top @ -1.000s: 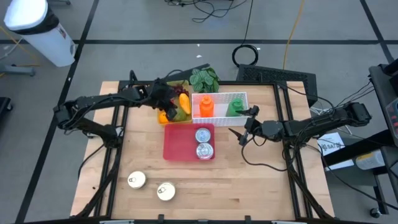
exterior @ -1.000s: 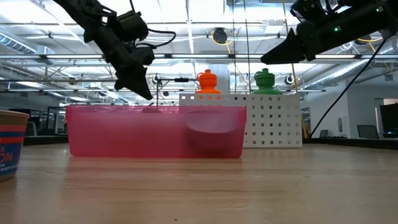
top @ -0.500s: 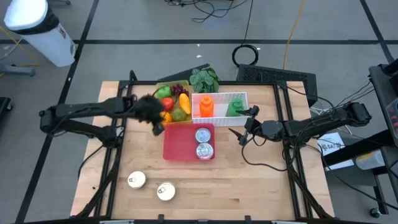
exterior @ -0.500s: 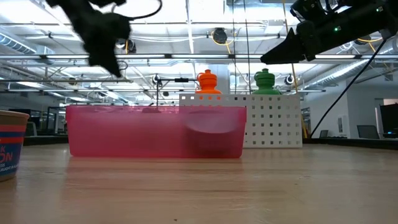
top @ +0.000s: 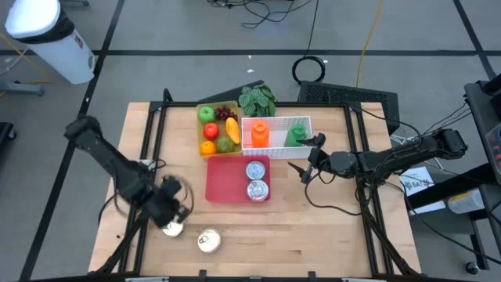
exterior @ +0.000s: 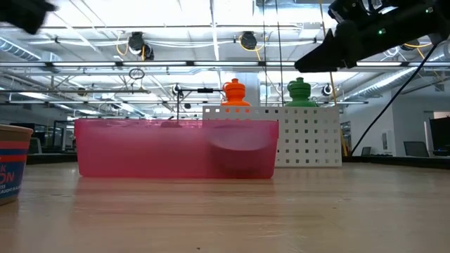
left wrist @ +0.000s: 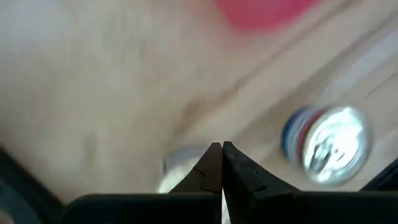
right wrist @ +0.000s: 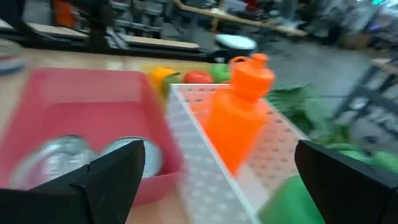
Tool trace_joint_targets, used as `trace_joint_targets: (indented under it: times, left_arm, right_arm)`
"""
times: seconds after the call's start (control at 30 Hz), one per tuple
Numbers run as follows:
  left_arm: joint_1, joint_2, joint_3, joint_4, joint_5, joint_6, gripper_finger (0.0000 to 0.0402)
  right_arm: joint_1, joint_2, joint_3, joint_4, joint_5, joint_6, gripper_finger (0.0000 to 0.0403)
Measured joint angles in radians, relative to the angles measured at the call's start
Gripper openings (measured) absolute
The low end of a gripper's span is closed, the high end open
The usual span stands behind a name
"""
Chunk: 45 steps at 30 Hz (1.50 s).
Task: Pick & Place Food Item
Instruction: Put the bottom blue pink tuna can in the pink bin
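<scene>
While the left gripper (top: 174, 211), fingers pressed together and empty, hovered just above one silver-topped can (top: 171, 228) on the bare wood, a second can (left wrist: 326, 144) with a blue-and-red side lay just beside it; the right gripper (top: 304, 168) waited spread wide beside the pink tray (top: 221, 184).

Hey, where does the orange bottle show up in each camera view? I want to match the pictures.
High view: orange bottle in the white perforated basket, behind the pink bin.
Low view: its top pokes above the basket, centre.
Left wrist view: not in it.
Right wrist view: large, centre, inside the basket.
Shared landmark: the pink bin, also visible in the left wrist view's top edge.
</scene>
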Motion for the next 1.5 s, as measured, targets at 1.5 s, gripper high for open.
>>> trace_joint_targets:
  times: [1.5]
  left_arm:
    - [0.229, 0.464, -0.003, 1.099, -0.11, 0.932, 0.0008]
  right_arm:
    - [0.38, 0.416, 0.019, 0.574, -0.268, 0.126, 0.0393]
